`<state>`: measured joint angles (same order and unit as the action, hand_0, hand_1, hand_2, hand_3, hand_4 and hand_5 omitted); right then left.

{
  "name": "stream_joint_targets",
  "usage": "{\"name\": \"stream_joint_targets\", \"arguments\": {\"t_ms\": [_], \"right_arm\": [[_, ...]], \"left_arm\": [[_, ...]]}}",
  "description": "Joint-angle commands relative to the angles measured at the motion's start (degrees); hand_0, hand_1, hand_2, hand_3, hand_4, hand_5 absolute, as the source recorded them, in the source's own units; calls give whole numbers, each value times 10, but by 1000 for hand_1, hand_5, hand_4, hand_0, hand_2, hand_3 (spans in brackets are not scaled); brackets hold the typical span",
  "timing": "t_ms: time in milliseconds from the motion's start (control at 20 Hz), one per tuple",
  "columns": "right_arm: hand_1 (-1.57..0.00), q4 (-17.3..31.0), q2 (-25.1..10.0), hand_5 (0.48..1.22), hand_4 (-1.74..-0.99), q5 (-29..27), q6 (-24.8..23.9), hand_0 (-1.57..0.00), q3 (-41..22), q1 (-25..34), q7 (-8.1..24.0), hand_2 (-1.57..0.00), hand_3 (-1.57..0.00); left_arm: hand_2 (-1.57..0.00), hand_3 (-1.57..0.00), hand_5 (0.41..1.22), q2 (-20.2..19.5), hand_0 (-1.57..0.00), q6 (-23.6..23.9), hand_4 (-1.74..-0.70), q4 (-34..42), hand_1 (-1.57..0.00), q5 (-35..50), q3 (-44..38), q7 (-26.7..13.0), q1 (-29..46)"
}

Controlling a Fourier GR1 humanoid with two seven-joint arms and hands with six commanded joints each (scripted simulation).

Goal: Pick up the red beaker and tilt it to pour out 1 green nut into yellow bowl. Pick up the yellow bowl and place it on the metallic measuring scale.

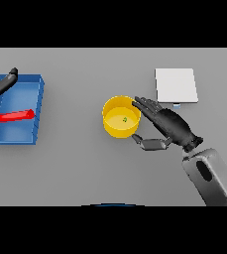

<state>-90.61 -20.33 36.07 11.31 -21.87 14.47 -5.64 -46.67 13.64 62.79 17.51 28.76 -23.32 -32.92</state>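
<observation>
The right hand (169,126) is being held just beside the yellow bowl (121,117), with its white and grey forearm being brought in from the lower right of the head view. The palm is being turned toward the bowl, the fingers (145,105) are being stretched out nearly straight along the bowl's right rim, and the thumb (148,144) is being extended below the bowl's lower right edge; the hand is being kept open, and whether the fingertips are touching the rim cannot be told. The yellow bowl is being shown upright on the grey worktop (80,163), near the middle of the view, as a round, shallow-walled vessel with a bright yellow inside. One small green nut (125,119) is being seen lying on the bowl's floor. The metallic measuring scale (176,85) is being shown as a pale, square plate on the worktop up and to the right of the bowl, apart from it. At the far left, a blue tray (38,106) is being shown on the worktop, and the red beaker (17,115) is being seen lying on its side inside it. The left hand (2,84) is being held over the tray's upper left corner, with its fingers loosely spread and nothing being gripped.
</observation>
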Motion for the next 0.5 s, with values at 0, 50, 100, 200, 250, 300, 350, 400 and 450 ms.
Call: {"name": "stream_joint_targets", "arguments": {"t_ms": [0, 50, 100, 200, 250, 300, 350, 400, 450], "right_arm": [[1, 8, -13, 703, -1233, 23, 9, 1, -19, 17, -17, 1, 1], [1, 21, -20, 702, -1232, 44, 18, 1, -36, 45, -22, 1, 1], [1, 31, -29, 703, -1228, 61, 30, 1, -50, 62, -29, 1, 1], [1, 54, -39, 706, -1216, 85, 54, 1, -79, 94, -45, 1, 1], [1, 70, -39, 705, -1213, 93, 65, 1, -89, 113, -51, 1, 1], [1, 78, -44, 704, -1211, 100, 73, 1, -98, 128, -61, 1, 1], [1, 100, -38, 705, -1212, 110, 78, 1, -111, 142, -64, 1, 1], [1, 109, -36, 704, -1215, 114, 86, 1, -119, 155, -69, 1, 1], [1, 130, -33, 705, -1219, 123, 96, 1, -131, 172, -70, 1, 1]], "left_arm": [[-3, -2, 667, 4, -4, -1, -716, -1, -3, -2, 3, 3, -1], [-2, -2, 669, 5, -3, -2, -715, -4, -2, -1, 3, 0, -4], [-2, -1, 672, 2, -2, -6, -712, -3, -2, 0, 3, -2, -5], [-1, 0, 680, 1, -1, -4, -713, -1, -1, 2, 1, 7, 3], [0, 0, 682, 1, -1, -1, -714, 7, 0, 4, 1, 7, 8], [0, 0, 682, 1, 0, -1, -716, 6, 0, 4, 0, 8, 8], [0, 0, 684, 1, 0, -5, -719, 4, 0, 7, -2, 7, 4], [0, 0, 687, 5, 0, -3, -720, 2, 0, 5, 0, 6, 3], [0, 1, 688, 3, 0, -3, -722, 2, 0, 7, -2, 8, 7]]}}
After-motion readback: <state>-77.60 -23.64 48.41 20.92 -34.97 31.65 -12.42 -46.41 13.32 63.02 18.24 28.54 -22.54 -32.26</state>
